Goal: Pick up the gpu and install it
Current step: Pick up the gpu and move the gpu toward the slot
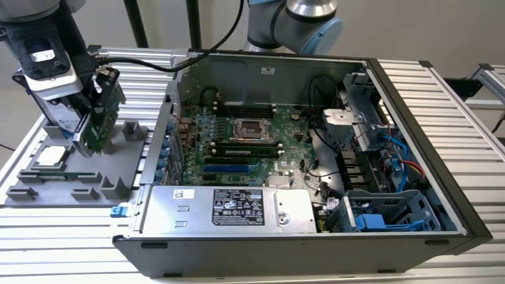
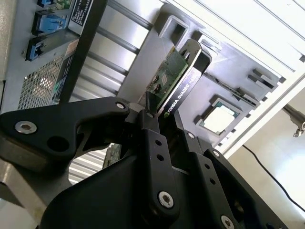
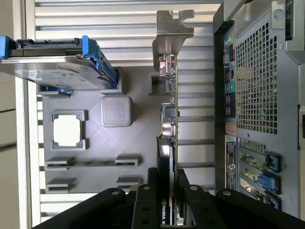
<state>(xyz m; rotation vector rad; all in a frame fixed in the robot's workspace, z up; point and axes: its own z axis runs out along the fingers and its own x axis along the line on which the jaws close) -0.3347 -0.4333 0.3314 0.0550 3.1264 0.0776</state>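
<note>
Gripping item: the gpu [image 1: 94, 133], pinched edgewise between the black fingers [image 2: 151, 138] of the gripper [image 1: 101, 94], which are drawn in tight against both faces of the card.

Form: thin flat rectangular card, held upright with a slight tilt.

Faces: green circuit board with small components on one side, black on the other (pale lettering runs along the black side in the second wrist view).

End fitting: silver metal bracket [image 3: 172, 33], notched at its tip, at the end far from the fingers.

Location: over the grey parts tray [image 1: 47, 195] at the exterior view's left, outside the open computer case [image 1: 410, 77]. Whether its lower end touches the tray cannot be told.

Neighbours on the tray: a processor chip [image 3: 66, 131] in its recess and a silver hard drive in a blue frame [image 3: 52, 69].

Case contents: motherboard [image 1: 245, 160], exposed, well apart from the card.
</note>
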